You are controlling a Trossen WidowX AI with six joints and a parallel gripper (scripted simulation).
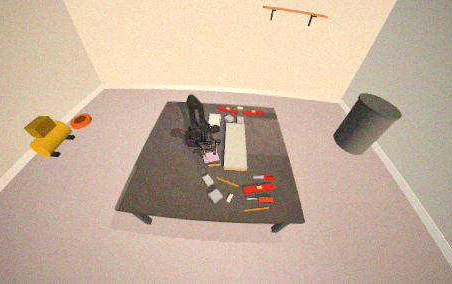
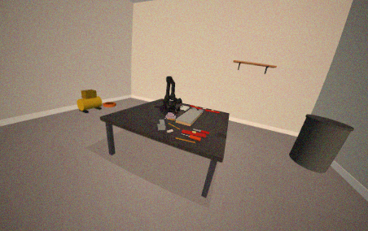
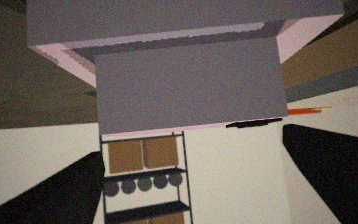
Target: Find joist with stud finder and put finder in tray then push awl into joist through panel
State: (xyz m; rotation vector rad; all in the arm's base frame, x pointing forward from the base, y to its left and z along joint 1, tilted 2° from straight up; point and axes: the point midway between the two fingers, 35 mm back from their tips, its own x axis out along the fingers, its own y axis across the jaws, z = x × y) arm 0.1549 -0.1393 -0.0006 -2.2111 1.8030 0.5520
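The lilac-pink stud finder (image 1: 211, 158) (image 2: 170, 116) (image 3: 190, 85) stands on the table left of the floor panel's near end. In the wrist view its wide part is at the top and a narrower block reaches between the fingers. My gripper (image 1: 210, 149) (image 3: 193, 146) is open, with its fingers to either side of that block. The long pale floor panel (image 1: 235, 145) (image 2: 191, 115) lies to the right. Two red-handled tools with thin grey shafts, one (image 1: 269, 177) farther back and one (image 1: 265, 199) nearer, lie at front right; which is the awl I cannot tell. A white square (image 1: 214, 119), perhaps the tray, lies near the arm's base.
Grey blocks (image 1: 207, 180) (image 1: 215, 195), a small white piece (image 1: 230, 198) and orange sticks (image 1: 227, 182) (image 1: 256, 209) lie at the front of the dark table (image 1: 159, 175). A red bar (image 1: 259, 188) lies between the handled tools. Two more red bars (image 1: 228, 109) (image 1: 253, 112) lie at the back.
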